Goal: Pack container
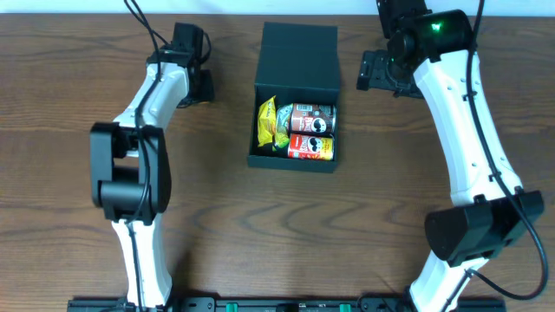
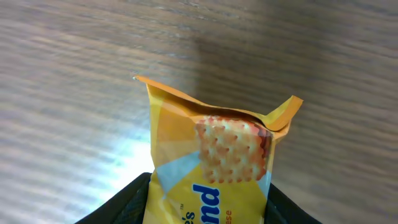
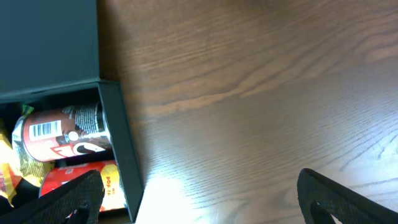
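The container (image 1: 257, 159), a dark teal square box with its flap lid (image 1: 297, 54) open to the back, stands at mid-table. Inside lie a yellow packet (image 1: 267, 121), a brown snack can (image 1: 310, 116) and a red-and-yellow can (image 1: 310, 148). My left gripper (image 1: 198, 80) is left of the box and shut on a yellow cracker packet (image 2: 211, 149), held above the wood; its fingers (image 2: 208, 214) show at the packet's sides. My right gripper (image 1: 375, 72) is open and empty at the box's right wall (image 3: 121, 143); its left finger is over the table beside the box.
The brown wooden table (image 1: 78, 104) runs around the box. The brown can (image 3: 59, 134) and part of the yellow packet (image 3: 9, 162) show in the right wrist view. Both arm bases stand at the front edge.
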Motion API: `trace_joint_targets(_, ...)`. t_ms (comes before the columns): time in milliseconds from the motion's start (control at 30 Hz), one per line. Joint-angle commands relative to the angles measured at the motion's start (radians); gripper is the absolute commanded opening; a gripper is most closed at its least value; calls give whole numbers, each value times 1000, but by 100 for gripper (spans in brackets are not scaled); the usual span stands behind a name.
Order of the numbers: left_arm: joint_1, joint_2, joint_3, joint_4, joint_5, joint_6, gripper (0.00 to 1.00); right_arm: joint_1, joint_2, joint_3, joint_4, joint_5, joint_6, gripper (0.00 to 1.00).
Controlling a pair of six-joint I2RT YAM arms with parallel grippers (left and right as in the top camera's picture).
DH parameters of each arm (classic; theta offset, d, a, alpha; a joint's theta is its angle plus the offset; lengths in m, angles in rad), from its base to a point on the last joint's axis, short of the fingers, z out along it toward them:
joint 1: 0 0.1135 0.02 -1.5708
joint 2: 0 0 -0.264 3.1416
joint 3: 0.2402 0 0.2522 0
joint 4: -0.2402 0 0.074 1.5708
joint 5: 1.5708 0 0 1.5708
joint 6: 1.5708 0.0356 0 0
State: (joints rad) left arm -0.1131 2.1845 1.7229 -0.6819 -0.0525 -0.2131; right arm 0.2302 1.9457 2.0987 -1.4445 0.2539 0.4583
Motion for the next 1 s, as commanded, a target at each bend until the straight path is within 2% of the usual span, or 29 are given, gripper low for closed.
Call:
trace_joint_targets(0, 1, -80, -2, -35, -6, -4, 50, -8, -32, 18, 11, 1, -15, 99)
trace_joint_targets(200, 0, -167, -2, -155, 74, 4, 52, -8, -32, 18, 47, 1, -15, 99)
trace_joint_targets(433, 0, -239, -2, -279, 210, 6, 47, -8, -32, 18, 79, 1, -29, 99)
trace_joint_targets(600, -16, -273, -2, -335, 230, 6, 46, -8, -32, 18, 93, 1, -33, 99)
trace_joint_targets(833, -90, -294, -2, -390, 356, 6, 46, -8, -32, 18, 133, 2, -49, 99)
trace_joint_targets(967, -145, -294, -2, -410, 372, 7, 46, -8, -32, 18, 156, 2, -49, 99)
